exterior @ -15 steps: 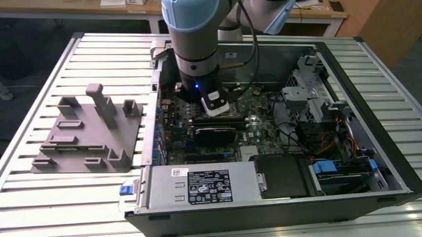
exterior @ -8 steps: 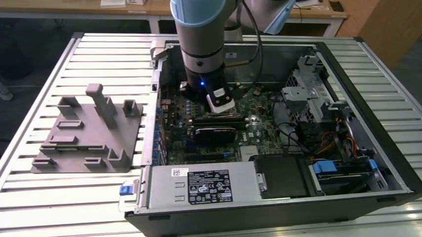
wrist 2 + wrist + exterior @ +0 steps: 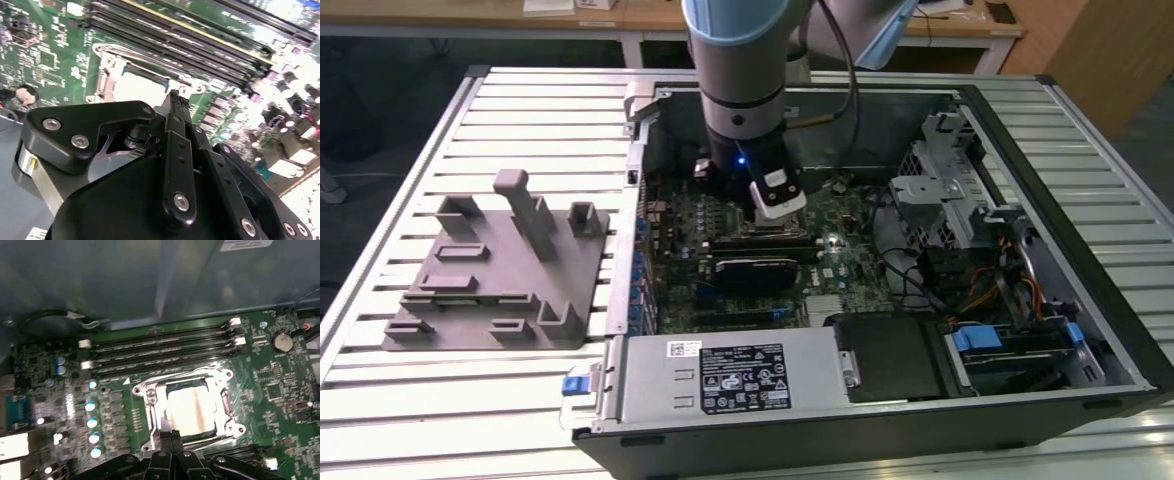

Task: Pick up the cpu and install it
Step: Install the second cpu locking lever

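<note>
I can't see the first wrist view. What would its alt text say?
A pale silver cpu sits in a square metal socket frame on a green motherboard, with the black gripper shut just at its edge. Long black memory slots run beside the socket.

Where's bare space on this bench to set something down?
The slatted table is free beyond the grey fixture and in front of it. Inside the computer case it's crowded: the gripper hangs over the cpu.
</note>
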Controlling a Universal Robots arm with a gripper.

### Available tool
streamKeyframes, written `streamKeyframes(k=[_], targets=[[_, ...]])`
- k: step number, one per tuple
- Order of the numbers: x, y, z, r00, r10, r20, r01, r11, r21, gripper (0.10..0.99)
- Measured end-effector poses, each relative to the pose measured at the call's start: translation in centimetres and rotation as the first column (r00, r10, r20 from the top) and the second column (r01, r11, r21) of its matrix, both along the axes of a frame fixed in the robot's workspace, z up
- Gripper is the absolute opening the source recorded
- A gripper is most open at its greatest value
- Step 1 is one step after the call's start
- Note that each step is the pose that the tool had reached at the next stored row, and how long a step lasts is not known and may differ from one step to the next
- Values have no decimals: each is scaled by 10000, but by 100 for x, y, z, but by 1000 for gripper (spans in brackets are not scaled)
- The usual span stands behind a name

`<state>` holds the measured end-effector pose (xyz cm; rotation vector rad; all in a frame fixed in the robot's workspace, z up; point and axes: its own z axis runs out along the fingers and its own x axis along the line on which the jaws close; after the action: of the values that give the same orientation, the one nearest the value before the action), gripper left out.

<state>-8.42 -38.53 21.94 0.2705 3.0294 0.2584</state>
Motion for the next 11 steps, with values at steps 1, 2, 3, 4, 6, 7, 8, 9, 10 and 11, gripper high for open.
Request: streamKeyframes(k=[1,2,3,4,6,7,8,9,10,11], targets=[[22,10,-1,10000,0,-1,0,10000,-26,106],[44,18,-2,10000,0,-1,0,10000,-55,106],[66,26,-4,10000,0,-3,0,10000,-87,106],[88,33,-6,10000,0,-5,0,9999,-121,106],[132,52,-13,10000,0,-21,0,9998,-185,106],[152,65,-18,10000,0,-36,-1,9998,-215,106],[172,79,-23,10000,0,-54,-2,9997,-243,106],[191,92,-28,10000,0,-75,-2,9996,-272,106],[210,105,-34,10000,0,-100,-3,9996,-299,106],[229,120,-41,9999,0,-129,-4,9995,-317,106]])
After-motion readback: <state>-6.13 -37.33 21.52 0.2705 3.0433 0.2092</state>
